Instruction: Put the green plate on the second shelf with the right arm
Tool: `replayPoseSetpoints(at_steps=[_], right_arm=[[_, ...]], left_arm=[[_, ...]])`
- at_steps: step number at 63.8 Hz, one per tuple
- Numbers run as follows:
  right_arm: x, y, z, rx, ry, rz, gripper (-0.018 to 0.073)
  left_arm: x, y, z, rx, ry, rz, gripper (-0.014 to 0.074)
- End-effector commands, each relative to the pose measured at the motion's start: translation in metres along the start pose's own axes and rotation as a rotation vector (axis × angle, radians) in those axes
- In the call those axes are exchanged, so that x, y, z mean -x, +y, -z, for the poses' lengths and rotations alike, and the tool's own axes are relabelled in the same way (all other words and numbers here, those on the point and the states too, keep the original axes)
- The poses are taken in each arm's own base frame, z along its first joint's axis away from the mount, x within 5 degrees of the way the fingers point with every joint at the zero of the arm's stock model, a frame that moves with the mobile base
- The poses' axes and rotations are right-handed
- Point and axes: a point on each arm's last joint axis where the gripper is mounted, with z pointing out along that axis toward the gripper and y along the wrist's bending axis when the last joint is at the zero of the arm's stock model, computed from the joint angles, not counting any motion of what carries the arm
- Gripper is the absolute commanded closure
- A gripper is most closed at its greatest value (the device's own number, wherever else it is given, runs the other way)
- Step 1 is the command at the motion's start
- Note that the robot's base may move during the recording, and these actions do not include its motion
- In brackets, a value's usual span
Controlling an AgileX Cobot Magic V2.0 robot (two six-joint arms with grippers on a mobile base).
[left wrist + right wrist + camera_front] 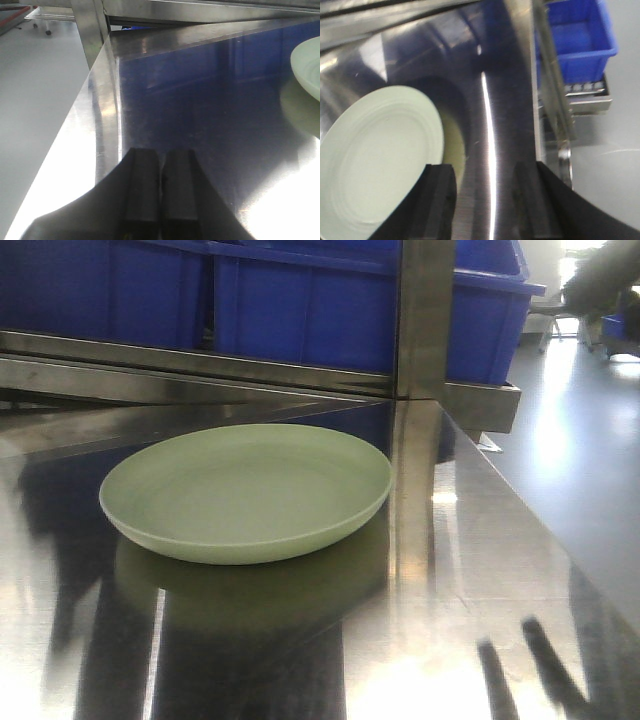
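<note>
The green plate [245, 492] lay flat on the steel surface [480, 570], left of the upright post [420, 360] and below the blue bins [300, 310]; the right gripper [482, 170] hung wide open and empty, its left finger still clear of the plate's right rim; a sound grasp would likely mean pinching that low rim squarely while staying clear of the post; the left gripper [160, 155] sat closed on nothing, well left of the plate; which level was the second shelf could not be told.
</note>
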Motion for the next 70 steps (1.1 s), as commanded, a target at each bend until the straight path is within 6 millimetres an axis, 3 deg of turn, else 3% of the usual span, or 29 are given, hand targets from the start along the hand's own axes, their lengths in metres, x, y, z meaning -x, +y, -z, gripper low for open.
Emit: replayPoseSetpoints(at_steps=[1,18,33,70], right_arm=[[0.018,0.021,-0.016,0.053,-0.037,0.01,0.0145],[0.015,0.057,-0.075,0.099,0.092,0.067,0.0145],[0.005,0.065,-0.113,0.084,0.185,0.082,0.0145],[-0.008,0.06,-0.159,0.039,0.296,0.081,0.0145]], left_arm=[[-0.007,-0.002,-0.003,-0.018,-0.041,0.001,0.0472],[-0.007,-0.002,-0.003,-0.018,-0.041,0.001,0.0472],[-0.007,-0.002,-0.003,-0.018,-0.041,0.001,0.0472],[-0.007,-0.002,-0.003,-0.018,-0.041,0.001,0.0472]])
